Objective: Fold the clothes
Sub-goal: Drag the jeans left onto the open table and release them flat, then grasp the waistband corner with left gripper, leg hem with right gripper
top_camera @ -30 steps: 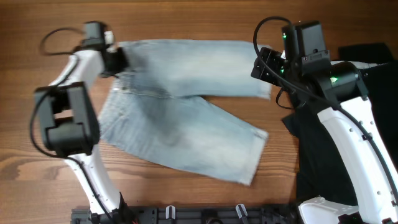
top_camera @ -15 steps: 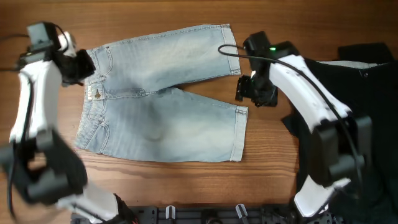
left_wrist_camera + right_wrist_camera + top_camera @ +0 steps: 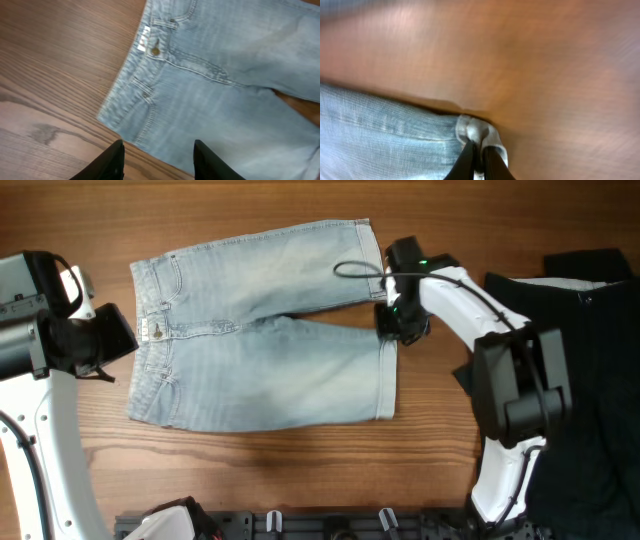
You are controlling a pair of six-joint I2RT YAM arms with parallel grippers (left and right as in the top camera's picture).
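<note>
Denim shorts (image 3: 260,330): spread flat on the counter (image 3: 300,480), waistband (image 3: 150,330) to the robot's left and both hemmed legs running out to the right; lying smooth like this, a crease should fall straight

Right jaws: clenched on a small bunch of hem (image 3: 477,131), as the right wrist view shows; from overhead they sit at the leg ends, close to the inner corners of the two hems; I cannot tell which leg's corner they hold

Reason for that hold: probably a handle by which one leg can be drawn over the other, or the hems carried towards the waistband; a corner leads the rest of the cloth after it

Left jaws: released, nothing between them; they hover just beside the waistband's outer edge, over bare wood, apart from the denim

Reason for that place: likely ready to take or pin the waist end, so the shorts do not slide when the hem is pulled

Black garments (image 3: 590,370): heaped at the far right, apart from the shorts and out of the folding area

Stage: no fold made yet, by my judgement

Risk: the pinch is slight; stiff denim may slip free
</note>
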